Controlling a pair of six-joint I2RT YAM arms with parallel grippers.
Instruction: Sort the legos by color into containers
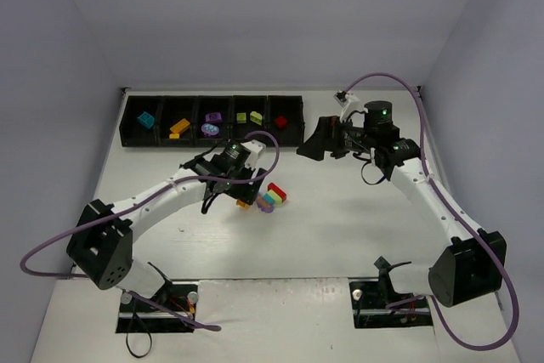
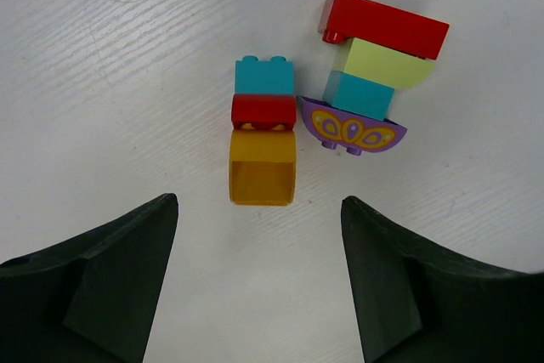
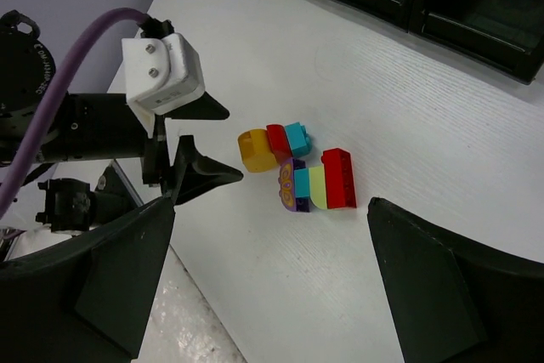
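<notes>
- The row of five joined black plastic open-top bins (image 1: 125, 125) is sitting along the far side of the white table (image 1: 340, 235). Each bin is already holding one colour. From left to right these are a teal brick (image 1: 146, 119), orange bricks (image 1: 179, 127), purple bricks (image 1: 212, 124), lime green bricks (image 1: 249, 116) and a red brick (image 1: 281, 121).
- Two small stacks of chunky plastic bricks are lying on their sides near the middle of the table, just beside each other and well apart from the bins.
- The first stack (image 2: 263, 138) is joining an orange, a red and a teal piece. The second stack (image 2: 367, 82) is joining a patterned purple, a teal, a lime green and a red piece.
- The left tool (image 2: 258, 218) is hovering over the first stack with its fingers apart, gripping nothing. The orange end is lying just beyond the gap between the tips.
- The right tool (image 3: 272, 210) is hanging near the right end of the bins, fingers spread wide and empty, facing the stacks.
- By my reckoning the sorting is sitting at roughly the halfway mark. Seven pieces are waiting, and both stacks are likely needing to be pulled apart before any piece can go to its own colour.
</notes>
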